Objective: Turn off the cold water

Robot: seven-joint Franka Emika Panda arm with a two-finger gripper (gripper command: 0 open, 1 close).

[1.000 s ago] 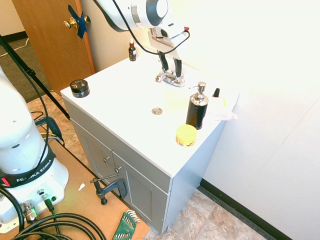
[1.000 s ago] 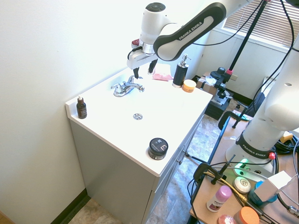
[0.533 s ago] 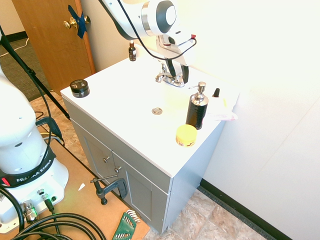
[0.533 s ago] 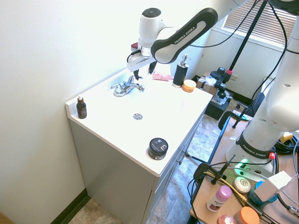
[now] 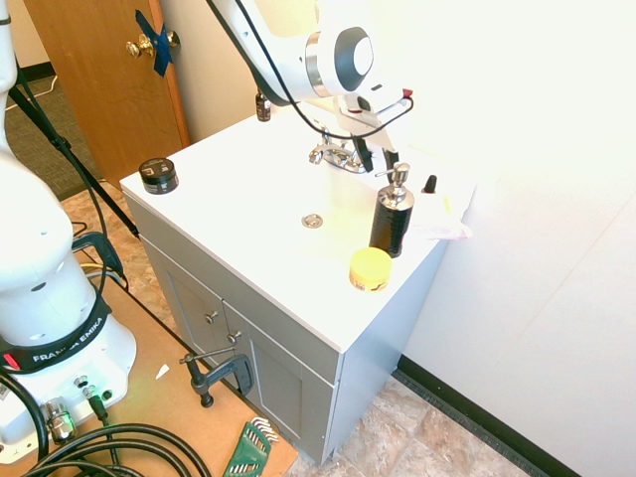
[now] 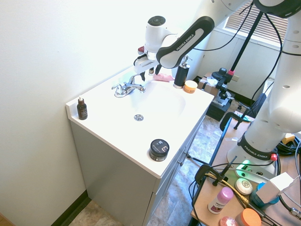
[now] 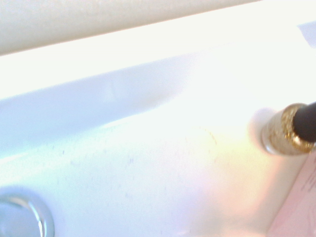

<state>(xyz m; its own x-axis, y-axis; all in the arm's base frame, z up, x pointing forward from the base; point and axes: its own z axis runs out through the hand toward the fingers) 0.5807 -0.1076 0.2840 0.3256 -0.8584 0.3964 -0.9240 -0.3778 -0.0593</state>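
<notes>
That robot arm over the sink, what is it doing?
The white robot arm has its gripper beside the chrome faucet, on the side toward the black pump bottle. The fingers are open and hold nothing. No water runs from the spout. A round black jar sits by the sink's front edge, and a small brown bottle stands in the corner.

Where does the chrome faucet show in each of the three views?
First exterior view: the chrome faucet sits at the back of the white counter, partly behind the gripper.
Second exterior view: faucet at upper left of the counter.
Wrist view: only a chrome edge shows in one corner, unclear what.
Shared landmark: the black pump bottle.
</notes>
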